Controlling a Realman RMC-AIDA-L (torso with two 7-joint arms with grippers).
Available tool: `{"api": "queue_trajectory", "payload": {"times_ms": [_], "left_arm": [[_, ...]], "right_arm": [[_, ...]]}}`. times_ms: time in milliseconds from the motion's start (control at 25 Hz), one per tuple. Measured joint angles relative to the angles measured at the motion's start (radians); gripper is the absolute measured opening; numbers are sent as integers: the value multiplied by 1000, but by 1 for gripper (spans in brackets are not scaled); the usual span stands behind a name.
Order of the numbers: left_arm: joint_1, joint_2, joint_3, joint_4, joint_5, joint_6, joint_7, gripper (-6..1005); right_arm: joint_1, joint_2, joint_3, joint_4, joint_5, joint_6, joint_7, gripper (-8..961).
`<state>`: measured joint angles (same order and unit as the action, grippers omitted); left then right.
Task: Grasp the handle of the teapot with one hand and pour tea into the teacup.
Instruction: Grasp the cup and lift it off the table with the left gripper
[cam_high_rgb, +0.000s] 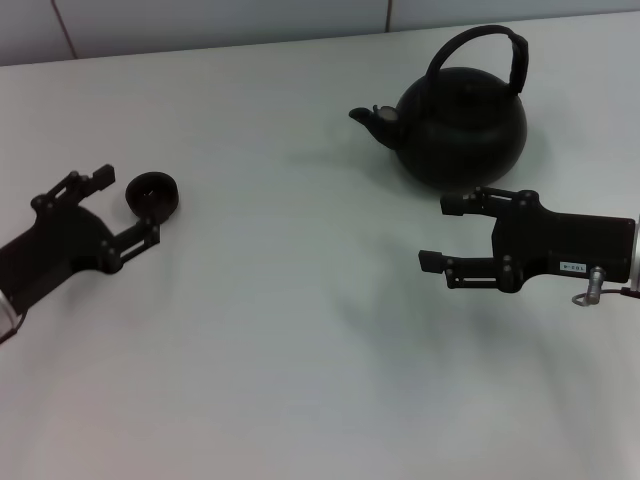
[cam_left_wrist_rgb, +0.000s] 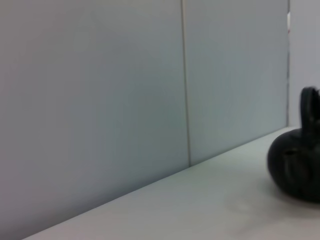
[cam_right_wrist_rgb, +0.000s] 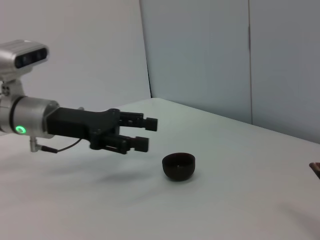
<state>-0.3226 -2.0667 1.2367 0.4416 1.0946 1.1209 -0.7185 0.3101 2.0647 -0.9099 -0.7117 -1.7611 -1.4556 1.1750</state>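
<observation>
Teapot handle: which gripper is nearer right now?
Right. The right gripper sits open just in front of the teapot, below its handle. The left gripper is across the table by the teacup, open.

A bare test lab: plain white counter (cam_high_rgb: 300, 330) against pale seamed wall panels (cam_left_wrist_rgb: 100, 100) (nothing domestic but tea things).

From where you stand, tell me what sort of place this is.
Probably a lab or test bench: a bare white tabletop against plain pale wall panels, holding only a round matte-black teapot and a tiny black handleless cup.
</observation>
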Motion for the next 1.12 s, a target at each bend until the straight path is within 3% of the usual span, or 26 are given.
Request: {"api": "queue_trajectory", "payload": {"times_ms": [520, 1120], "left_arm": [[-95, -4, 11, -2, 74, -226, -85, 800], [-133, -3, 13, -9, 152, -287, -163, 800]], "right_arm": [[5, 0, -6, -5, 0, 0, 0, 819], [8, 7, -9, -9, -16, 16, 0, 819]]}}
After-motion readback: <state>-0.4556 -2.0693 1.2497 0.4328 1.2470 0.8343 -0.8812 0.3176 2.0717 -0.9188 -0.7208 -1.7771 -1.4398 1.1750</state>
